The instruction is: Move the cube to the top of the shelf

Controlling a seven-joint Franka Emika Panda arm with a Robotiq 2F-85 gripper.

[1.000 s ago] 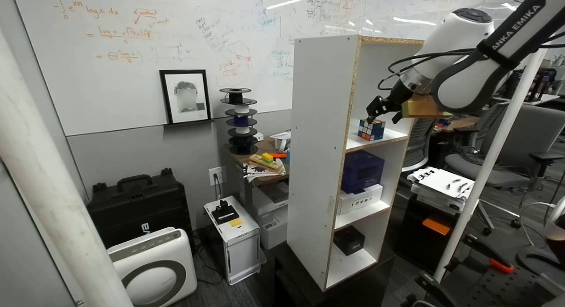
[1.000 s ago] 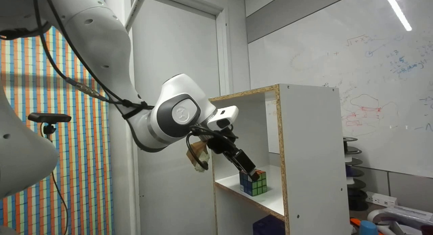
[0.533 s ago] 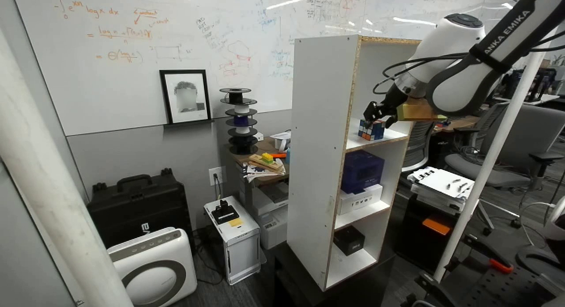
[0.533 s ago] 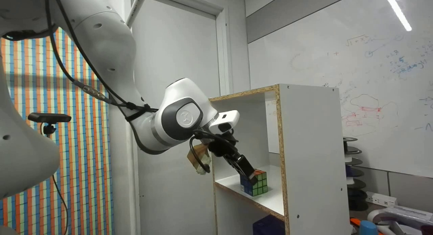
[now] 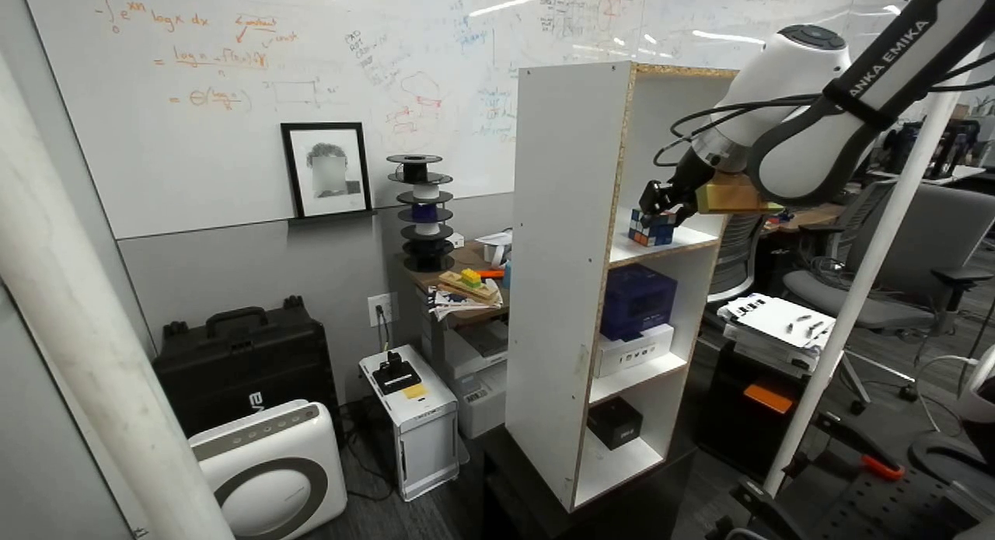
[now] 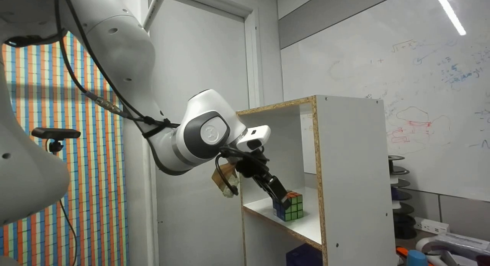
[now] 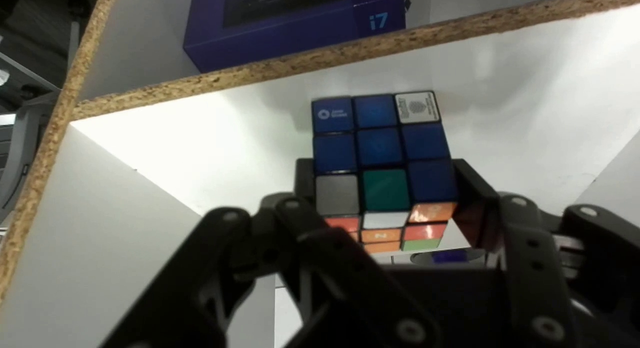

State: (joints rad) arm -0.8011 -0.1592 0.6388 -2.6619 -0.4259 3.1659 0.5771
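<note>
In an exterior view, a Robotiq gripper (image 5: 666,217) slants down into the uppermost compartment of a white, open-fronted shelving unit (image 5: 571,252), where a Rubik's cube (image 5: 650,235) is at its tip. The compartment below holds a dark blue box (image 5: 639,301) on a white box (image 5: 633,350), and the lowest compartment a black box (image 5: 616,423). Left of the unit, a stack of filament spools (image 5: 424,214) and a framed portrait (image 5: 326,171) stand before a whiteboard (image 5: 311,74).

In an exterior view, a Panda arm (image 6: 204,132) comes in from the left, and the gripper crosses the Rubik's cube, covering part of its blue face; the green side is in plain sight. The Rubik's cube is near the front of the compartment; whether its underside touches the board is hard to tell. A black camera (image 6: 56,133) is set before a striped sheet (image 6: 103,174).

In the wrist view, both fingers (image 7: 304,175) are clamped on opposite sides of the Rubik's cube. Its mostly blue face, with white, green and grey squares among the blue, is turned this way. Beyond the chipboard edge (image 7: 300,63) lies the dark blue box, lettered "i7".
</note>
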